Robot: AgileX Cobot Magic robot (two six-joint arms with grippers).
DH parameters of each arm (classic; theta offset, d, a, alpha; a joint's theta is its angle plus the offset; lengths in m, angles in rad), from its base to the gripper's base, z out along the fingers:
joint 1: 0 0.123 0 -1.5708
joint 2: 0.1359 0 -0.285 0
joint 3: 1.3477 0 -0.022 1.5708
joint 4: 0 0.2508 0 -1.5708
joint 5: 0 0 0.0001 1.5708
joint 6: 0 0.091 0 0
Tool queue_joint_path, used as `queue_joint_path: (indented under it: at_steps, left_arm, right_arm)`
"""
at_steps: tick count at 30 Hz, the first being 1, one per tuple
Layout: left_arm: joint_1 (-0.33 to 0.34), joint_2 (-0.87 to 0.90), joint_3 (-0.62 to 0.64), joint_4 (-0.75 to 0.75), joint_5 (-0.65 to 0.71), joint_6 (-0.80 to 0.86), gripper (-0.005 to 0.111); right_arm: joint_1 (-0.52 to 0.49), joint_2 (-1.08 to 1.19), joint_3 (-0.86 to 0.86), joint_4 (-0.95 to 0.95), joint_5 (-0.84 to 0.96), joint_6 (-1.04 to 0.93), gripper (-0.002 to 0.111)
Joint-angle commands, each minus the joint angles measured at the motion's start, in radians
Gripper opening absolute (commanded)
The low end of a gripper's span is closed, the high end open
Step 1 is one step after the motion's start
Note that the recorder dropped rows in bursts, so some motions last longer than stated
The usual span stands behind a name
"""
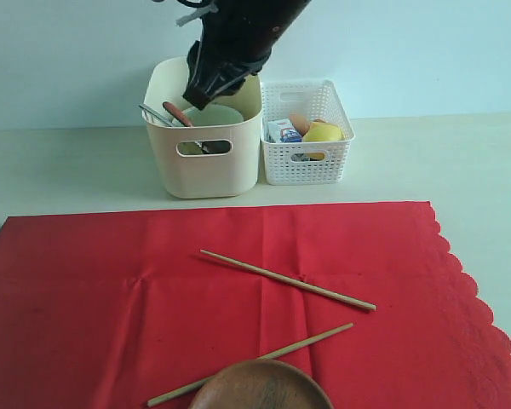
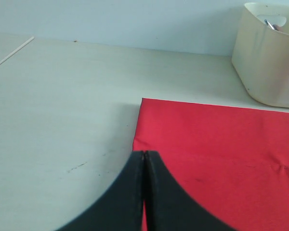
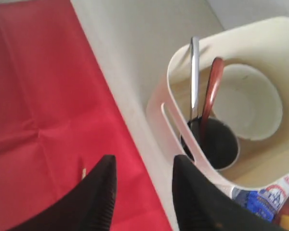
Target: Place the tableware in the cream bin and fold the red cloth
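1. My right hand (image 3: 143, 163) hangs above the bin (image 1: 204, 170), at its front rim. The fingers are apart and nothing is between them.
2. My left hand (image 2: 144, 155) is pinched shut on nothing. It hovers at the cloth (image 1: 111, 290) corner that lies on the bin's side, well left of the bin.
3. Inside the bin stand a bowl (image 3: 248, 101) and a cup (image 3: 216, 144). A knife (image 3: 195, 72) and a spoon (image 3: 212, 91) lean out of the cup.
4. Two chopsticks (image 1: 285, 279) lie apart in front of the bin, flat on the cloth.
5. A plate (image 1: 260, 388) sits on the cloth farther from the bin than the chopsticks, partly cut off by the exterior view's edge.
6. I judge the chopsticks light, stiff and smooth, so they are likely to roll. I would pinch each across its middle and press down gently, so that the fabric is not caught with it.
7. The plate looks rigid and shallow. I would take it by the rim, one finger under the lip.
8. The cloth is thin, limp and light. It will drag and wrinkle if pulled, so I would grip a corner or edge. It can only be folded once the chopsticks and plate are off it.
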Motion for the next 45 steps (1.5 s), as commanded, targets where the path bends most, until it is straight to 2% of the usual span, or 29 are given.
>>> queue_joint_path:
  at_steps: [1,6,9,10,12,14,25,32,38,45]
  left_arm:
    - [-0.005,-0.006,-0.001,0.006,-0.012,0.000,0.001]
    - [-0.005,-0.006,-0.001,0.006,-0.012,0.000,0.001]
    - [-0.005,-0.006,-0.001,0.006,-0.012,0.000,0.001]
    - [-0.005,-0.006,-0.001,0.006,-0.012,0.000,0.001]
    - [-0.005,-0.006,-0.001,0.006,-0.012,0.000,0.001]
    - [-0.005,-0.006,-0.001,0.006,-0.012,0.000,0.001]
    - [-0.005,-0.006,-0.001,0.006,-0.012,0.000,0.001]
    - [-0.005,-0.006,-0.001,0.006,-0.012,0.000,0.001]
    - [-0.005,-0.006,-0.001,0.006,-0.012,0.000,0.001]
    - [-0.005,-0.006,-0.001,0.006,-0.012,0.000,0.001]
  right_arm:
    - [-0.005,-0.011,-0.006,-0.061,0.099,0.048,0.037]
    - [-0.018,-0.011,0.029,-0.064,0.168,0.062,0.037]
    - [-0.030,-0.011,0.110,-0.061,0.177,0.000,0.037]
    - [-0.032,-0.009,0.273,0.003,0.167,-0.218,0.037]
    - [-0.032,-0.009,0.347,0.040,0.144,-0.354,0.037]
    - [-0.032,-0.009,0.425,0.026,0.077,-0.388,0.037]
    - [-0.029,0.080,0.516,-0.066,0.046,-0.425,0.038]
    - [-0.030,0.135,0.517,-0.052,0.085,-0.432,0.047]
    - [-0.030,0.135,0.517,-0.058,0.166,-0.393,0.047]
    - [-0.030,0.135,0.517,-0.058,0.261,-0.277,0.041]
